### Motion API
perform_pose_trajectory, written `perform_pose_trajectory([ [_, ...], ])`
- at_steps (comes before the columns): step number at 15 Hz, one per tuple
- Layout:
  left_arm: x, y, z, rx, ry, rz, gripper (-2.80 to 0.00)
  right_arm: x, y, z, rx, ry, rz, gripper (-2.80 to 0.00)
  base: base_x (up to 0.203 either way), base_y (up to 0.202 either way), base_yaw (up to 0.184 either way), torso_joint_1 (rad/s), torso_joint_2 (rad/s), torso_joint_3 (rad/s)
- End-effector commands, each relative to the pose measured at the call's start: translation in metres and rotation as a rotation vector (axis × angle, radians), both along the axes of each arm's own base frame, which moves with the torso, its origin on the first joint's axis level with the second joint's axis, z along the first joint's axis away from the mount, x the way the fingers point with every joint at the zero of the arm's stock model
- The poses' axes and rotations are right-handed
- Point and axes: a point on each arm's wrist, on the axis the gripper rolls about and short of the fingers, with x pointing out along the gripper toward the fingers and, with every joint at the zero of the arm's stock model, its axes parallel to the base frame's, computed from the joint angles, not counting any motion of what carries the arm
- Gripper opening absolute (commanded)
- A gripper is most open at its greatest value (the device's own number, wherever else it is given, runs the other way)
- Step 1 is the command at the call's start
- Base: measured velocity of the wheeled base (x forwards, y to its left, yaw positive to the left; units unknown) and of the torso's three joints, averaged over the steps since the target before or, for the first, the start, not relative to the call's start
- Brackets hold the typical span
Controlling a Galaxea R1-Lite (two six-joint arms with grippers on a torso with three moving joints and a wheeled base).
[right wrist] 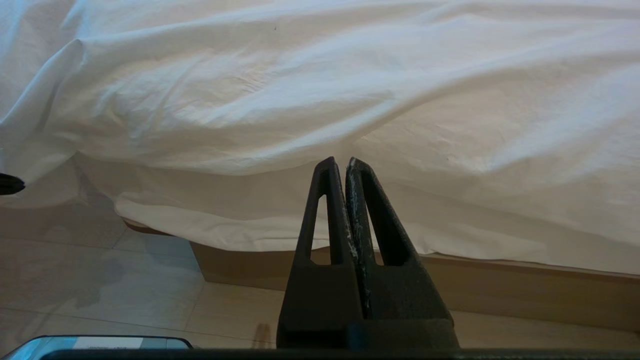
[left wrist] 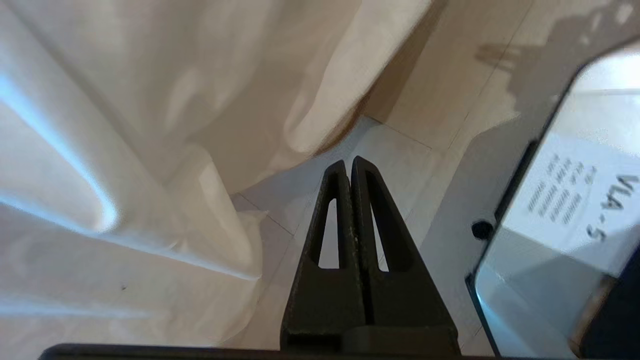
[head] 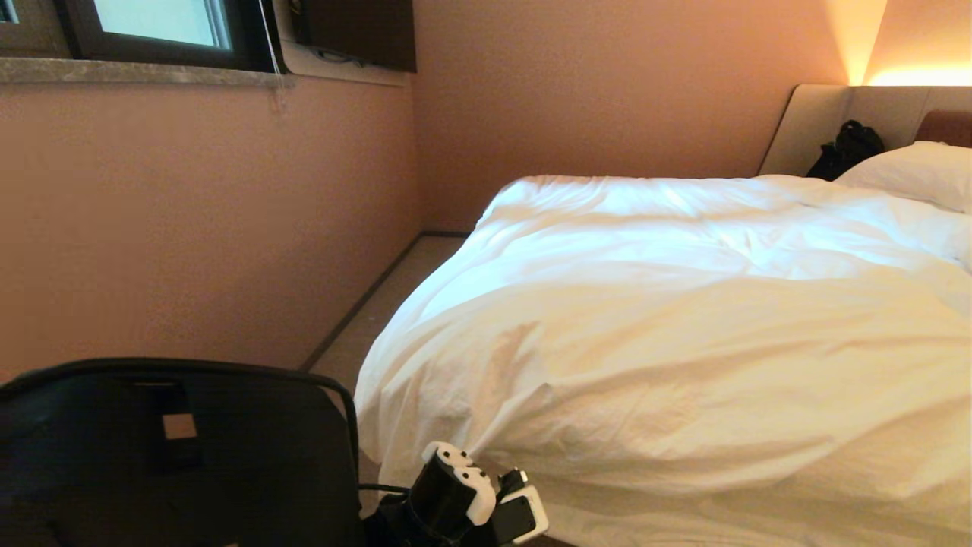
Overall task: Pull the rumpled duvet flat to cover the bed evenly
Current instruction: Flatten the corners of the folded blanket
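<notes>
The left gripper [left wrist: 348, 165] hangs low by the corner of the bed [right wrist: 500, 285], fingers pressed together on nothing, aimed at the floor beside the hanging duvet [head: 668, 319]. The right gripper [right wrist: 340, 165], also closed and empty, faces the bed's side. The duvet lies rumpled along the bed, its length running toward the headboard [head: 820, 121], its edge draped over the corner.

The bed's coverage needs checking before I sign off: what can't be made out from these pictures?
- Head view: the puffy white cotton duvet runs off the right edge, so the bed's right side is unseen.
- Head view: the duvet hides the mattress.
- Right wrist view: only a strip of the tan wooden bed base shows under the duvet's hem.
- Head view: the left tool is cut off by the bottom edge.
</notes>
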Motion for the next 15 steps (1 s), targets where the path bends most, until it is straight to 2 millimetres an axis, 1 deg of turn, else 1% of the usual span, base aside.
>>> perform_pose_trajectory([
  [1, 0.000, -0.001, -0.005, 0.004, 0.000, -0.004, 0.00, 0.000, 0.000, 0.000, -0.001, 0.001, 0.001, -2.80, 0.000, 0.000, 0.000, 0.000, 0.00, 0.000],
  [3, 0.001, -0.006, -0.009, -0.011, -0.012, -0.010, 0.00, 0.000, 0.000, 0.000, -0.001, 0.001, 0.001, -2.80, 0.000, 0.000, 0.000, 0.000, 0.00, 0.000],
  [9, 0.005, -0.010, -0.024, 0.004, -0.036, 0.021, 0.00, 0.000, 0.000, 0.000, -0.001, 0.001, 0.002, -2.80, 0.000, 0.000, 0.000, 0.000, 0.00, 0.000],
  [15, 0.009, -0.013, -0.029, 0.011, -0.055, 0.042, 0.00, 0.000, 0.000, 0.000, -0.001, 0.001, 0.001, -2.80, 0.000, 0.000, 0.000, 0.000, 0.00, 0.000],
])
